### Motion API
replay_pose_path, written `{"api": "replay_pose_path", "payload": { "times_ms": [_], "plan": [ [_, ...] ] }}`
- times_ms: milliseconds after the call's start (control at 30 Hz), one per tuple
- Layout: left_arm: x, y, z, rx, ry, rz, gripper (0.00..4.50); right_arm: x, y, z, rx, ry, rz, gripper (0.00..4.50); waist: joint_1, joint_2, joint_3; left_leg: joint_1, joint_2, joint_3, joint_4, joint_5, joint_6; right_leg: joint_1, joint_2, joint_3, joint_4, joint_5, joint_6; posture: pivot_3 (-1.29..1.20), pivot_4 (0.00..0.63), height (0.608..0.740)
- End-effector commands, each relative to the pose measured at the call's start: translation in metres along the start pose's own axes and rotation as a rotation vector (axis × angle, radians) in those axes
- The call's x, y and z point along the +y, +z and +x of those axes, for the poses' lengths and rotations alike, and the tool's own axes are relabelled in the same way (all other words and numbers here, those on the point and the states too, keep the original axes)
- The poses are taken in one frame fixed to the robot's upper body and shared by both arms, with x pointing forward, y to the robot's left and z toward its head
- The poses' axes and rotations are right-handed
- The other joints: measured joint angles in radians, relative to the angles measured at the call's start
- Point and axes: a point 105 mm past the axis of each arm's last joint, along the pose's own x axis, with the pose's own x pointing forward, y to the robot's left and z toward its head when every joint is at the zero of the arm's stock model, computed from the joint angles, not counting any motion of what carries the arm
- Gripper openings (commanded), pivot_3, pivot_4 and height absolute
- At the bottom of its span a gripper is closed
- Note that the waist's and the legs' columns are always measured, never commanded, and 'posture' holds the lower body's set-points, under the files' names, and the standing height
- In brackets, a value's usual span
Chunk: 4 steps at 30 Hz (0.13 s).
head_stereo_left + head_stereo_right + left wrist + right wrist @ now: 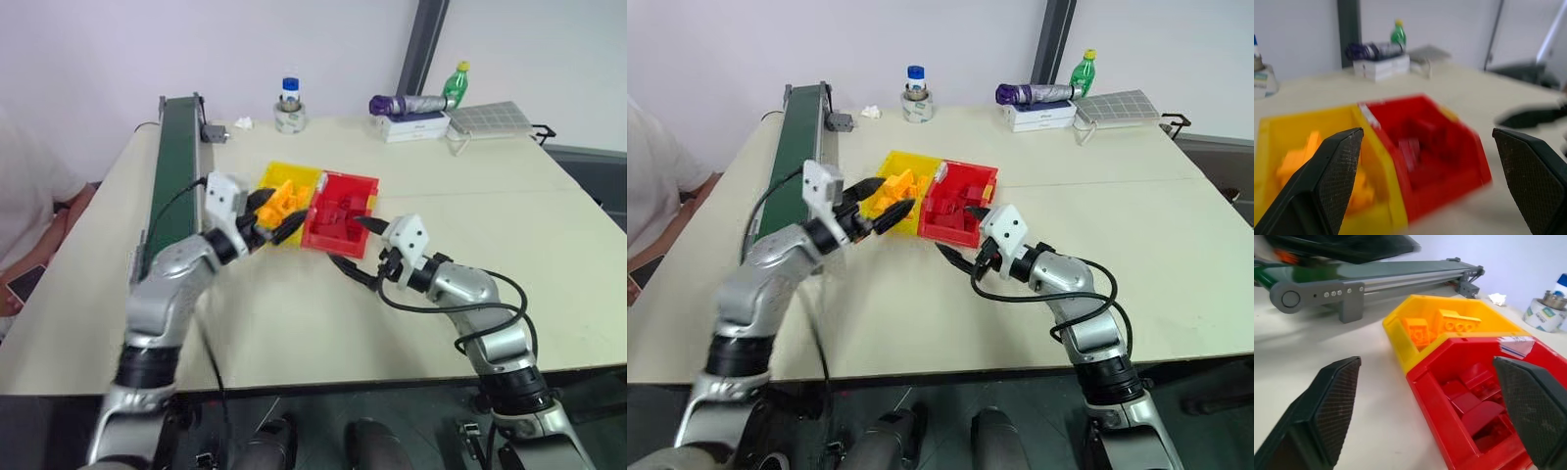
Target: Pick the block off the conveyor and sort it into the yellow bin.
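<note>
**A:** head cams first. The conveyor (pixel 174 166) runs along the surface's (pixel 411 313) left edge, belt looks bare. The yellow bin (pixel 279 174) and the red bin (pixel 345 183) are joined side by side mid-surface, yellow one nearer the belt. Left gripper (pixel 880 203) hangs at the yellow bin's near-left corner, jaws spread, nothing between them. Right gripper (pixel 965 245) sits just in front of the red bin, jaws spread too, empty.

**B:** and the block?

**A:** orange-yellow blocks (pixel 893 188) are in the yellow bin; can't tell which one is the task's. Lots of bare surface in front of the bins and off to the right. Far edge is cluttered: tape roll (pixel 289 119), a white box (pixel 411 125), a green bottle (pixel 455 84). A person's sleeve (pixel 29 186) shows past the left edge.

**B:** wrist cams?

**A:** left wrist view: both fingers (pixel 1334 171) wide apart, bins right ahead, blurry. Right wrist view: fingers (pixel 1327 406) wide apart, red blocks (pixel 1474 396) in the red bin, orange ones behind, a gap of bare surface between the yellow bin and the conveyor's rail.
</note>
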Motion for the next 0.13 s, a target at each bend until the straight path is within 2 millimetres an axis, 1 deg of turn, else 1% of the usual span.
{"api": "replay_pose_path", "payload": {
  "times_ms": [33, 100, 133],
  "plan": [
    [0.009, -0.004, -0.03, 0.072, 0.034, 0.079, 4.46, -0.001, 0.014, 0.002, -0.05, 0.009, -0.027, 4.5, 0.007, 0.0, 0.0, 0.001, 0.0, 0.0, 0.0, 0.0, 0.0, 0.001, 0.0, 0.0, 0.0, 0.0, -0.001, 0.0, 0.15, 0.74],
    [0.02, -0.009, -0.043, 0.102, 0.066, 0.083, 4.46, -0.001, 0.014, 0.003, -0.051, 0.014, -0.026, 4.5, 0.011, 0.001, 0.0, 0.001, 0.0, 0.001, -0.001, 0.0, 0.0, 0.001, 0.0, 0.001, 0.0, 0.0, -0.002, 0.0, 0.15, 0.74],
    [0.023, -0.008, -0.048, 0.101, 0.063, 0.063, 4.46, -0.001, 0.014, 0.003, -0.054, 0.015, -0.025, 4.5, 0.011, 0.001, 0.0, 0.001, 0.0, 0.001, -0.001, 0.0, 0.0, 0.0, 0.0, 0.001, 0.0, 0.0, -0.002, 0.0, 0.15, 0.74]
  ]
}}
